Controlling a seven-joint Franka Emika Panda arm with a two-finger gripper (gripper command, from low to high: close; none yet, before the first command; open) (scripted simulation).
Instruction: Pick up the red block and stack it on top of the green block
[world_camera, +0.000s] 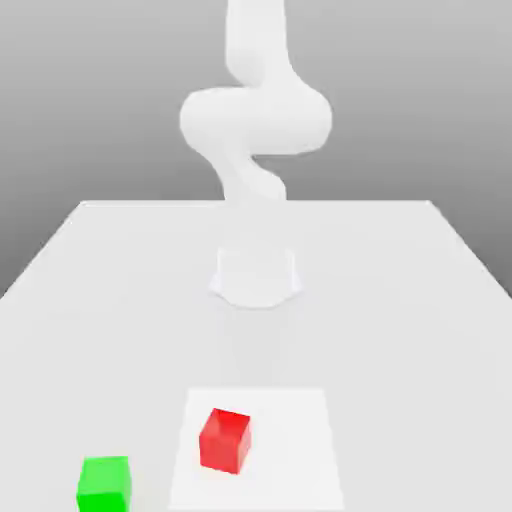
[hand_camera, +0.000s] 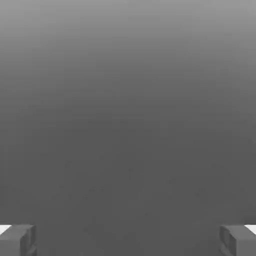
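The red block (world_camera: 225, 440) sits on the white table (world_camera: 400, 300) near its front edge, on a slightly brighter square patch. The green block (world_camera: 104, 483) rests on the table a short way toward the exterior view's left of the red one and a little nearer the front; the two cubes are apart. In the hand view my gripper (hand_camera: 128, 241) is open, its two grey fingertips (hand_camera: 17, 240) spread wide with nothing between them, facing a plain grey background.
The arm's white base (world_camera: 256, 275) stands mid-table behind the blocks, and its links (world_camera: 255, 115) rise above it. The brighter square patch (world_camera: 290, 450) lies flat under the red block.
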